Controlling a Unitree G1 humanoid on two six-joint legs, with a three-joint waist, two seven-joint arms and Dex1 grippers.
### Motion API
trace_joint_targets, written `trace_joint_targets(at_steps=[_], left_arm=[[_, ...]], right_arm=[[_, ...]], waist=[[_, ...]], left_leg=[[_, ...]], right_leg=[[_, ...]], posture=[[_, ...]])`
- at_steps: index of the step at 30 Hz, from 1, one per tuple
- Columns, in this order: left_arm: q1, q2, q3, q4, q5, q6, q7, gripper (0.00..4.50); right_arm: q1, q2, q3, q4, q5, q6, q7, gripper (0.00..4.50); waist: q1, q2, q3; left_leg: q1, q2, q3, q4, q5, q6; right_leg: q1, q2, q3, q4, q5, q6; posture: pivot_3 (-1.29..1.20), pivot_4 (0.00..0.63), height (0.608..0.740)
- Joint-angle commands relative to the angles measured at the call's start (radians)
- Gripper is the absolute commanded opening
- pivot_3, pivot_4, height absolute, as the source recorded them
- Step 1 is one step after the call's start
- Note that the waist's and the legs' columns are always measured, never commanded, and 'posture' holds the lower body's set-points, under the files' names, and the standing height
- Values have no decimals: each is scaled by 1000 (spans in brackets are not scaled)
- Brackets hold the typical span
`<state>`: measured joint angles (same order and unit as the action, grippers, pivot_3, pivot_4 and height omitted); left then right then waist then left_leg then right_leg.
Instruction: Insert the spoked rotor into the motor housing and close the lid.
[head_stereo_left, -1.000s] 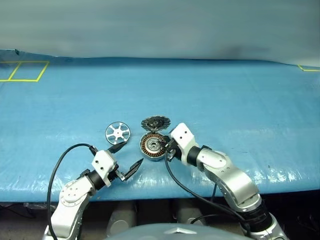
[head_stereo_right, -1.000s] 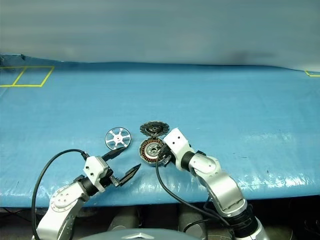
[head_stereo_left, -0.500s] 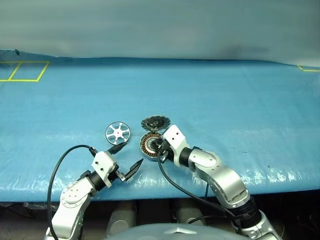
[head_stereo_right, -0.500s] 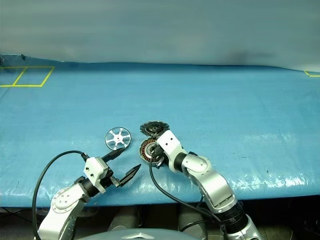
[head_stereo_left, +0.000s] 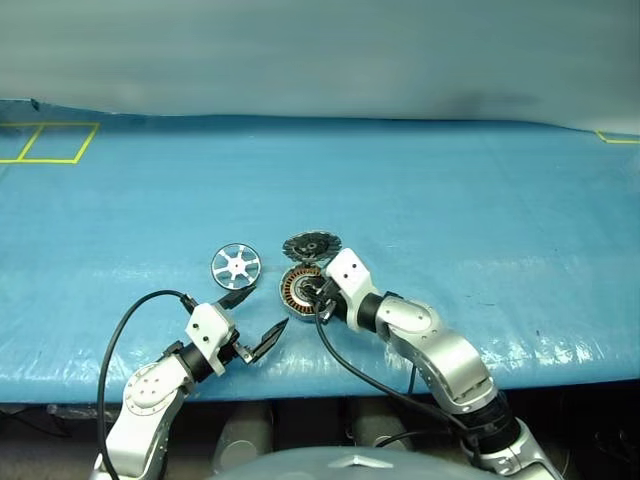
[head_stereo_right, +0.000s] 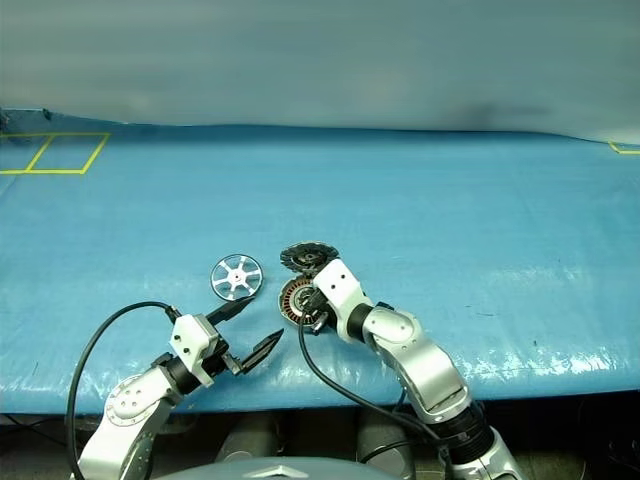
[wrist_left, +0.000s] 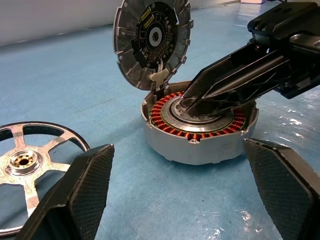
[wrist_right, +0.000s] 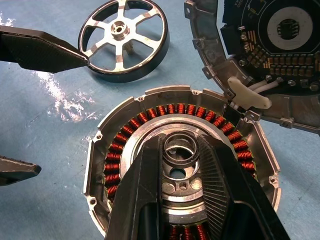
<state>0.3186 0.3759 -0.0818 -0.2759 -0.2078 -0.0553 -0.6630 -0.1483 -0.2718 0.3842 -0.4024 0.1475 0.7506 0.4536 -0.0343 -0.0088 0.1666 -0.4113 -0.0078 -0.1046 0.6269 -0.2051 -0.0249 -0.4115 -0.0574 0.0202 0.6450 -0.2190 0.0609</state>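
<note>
The motor housing (head_stereo_left: 298, 289) sits on the blue table with its copper windings showing. Its lid (head_stereo_left: 310, 244) stands tilted open on the hinge at the far side, dark inner face visible. My right gripper (wrist_right: 180, 146) reaches down into the housing (wrist_left: 200, 142), its two fingers closed on either side of the small central hub ring. The spoked rotor (head_stereo_left: 236, 265) lies flat on the table just left of the housing. My left gripper (head_stereo_left: 265, 308) hovers open in front of the rotor (wrist_left: 25, 160) and the housing, holding nothing.
The blue table cover (head_stereo_left: 450, 200) stretches wide behind and to the right. Yellow tape squares (head_stereo_left: 50, 142) mark the far left corner and a yellow mark (head_stereo_left: 618, 136) the far right. The table's front edge (head_stereo_left: 560, 365) runs just below both arms.
The right arm's wrist and forearm have swung a little to the left, with its fingers staying at the housing. The left gripper and the parts have not moved.
</note>
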Motion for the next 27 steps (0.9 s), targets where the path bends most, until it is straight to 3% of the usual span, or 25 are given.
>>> trace_joint_targets(at_steps=[1, 13, 18, 25, 27], left_arm=[[-5, -7, -4, -7, -12, -23, 0, 4500], [-10, -7, -11, -7, -6, -17, 9, 4500], [-10, -7, -11, -9, -8, -14, 10, 4500], [-10, -5, -8, -8, -11, -15, 7, 4500], [-12, -4, -8, -6, -11, -16, 5, 4500]], right_arm=[[11, -7, -13, -34, 12, 7, 2, 698], [13, -10, -11, -10, 25, 5, 8, 698], [8, 19, -15, -3, 26, -3, -11, 2284], [6, 19, -65, -107, 81, 38, -4, 2284], [10, 23, -79, -138, 99, 57, -12, 1891]], waist=[[1, 0, 0], [1, 0, 0], [1, 0, 0], [1, 0, 0], [1, 0, 0]], left_leg=[[0, 0, 0, 0, 0, 0], [0, 0, 0, 0, 0, 0], [1, 0, 0, 0, 0, 0], [0, 0, 0, 0, 0, 0], [0, 0, 0, 0, 0, 0]], right_leg=[[0, 0, 0, 0, 0, 0], [1, 0, 0, 0, 0, 0], [1, 0, 0, 0, 0, 0], [0, 0, 0, 0, 0, 0], [0, 0, 0, 0, 0, 0]], posture=[[0, 150, 740], [0, 150, 740], [0, 150, 740], [0, 150, 740], [0, 150, 740]])
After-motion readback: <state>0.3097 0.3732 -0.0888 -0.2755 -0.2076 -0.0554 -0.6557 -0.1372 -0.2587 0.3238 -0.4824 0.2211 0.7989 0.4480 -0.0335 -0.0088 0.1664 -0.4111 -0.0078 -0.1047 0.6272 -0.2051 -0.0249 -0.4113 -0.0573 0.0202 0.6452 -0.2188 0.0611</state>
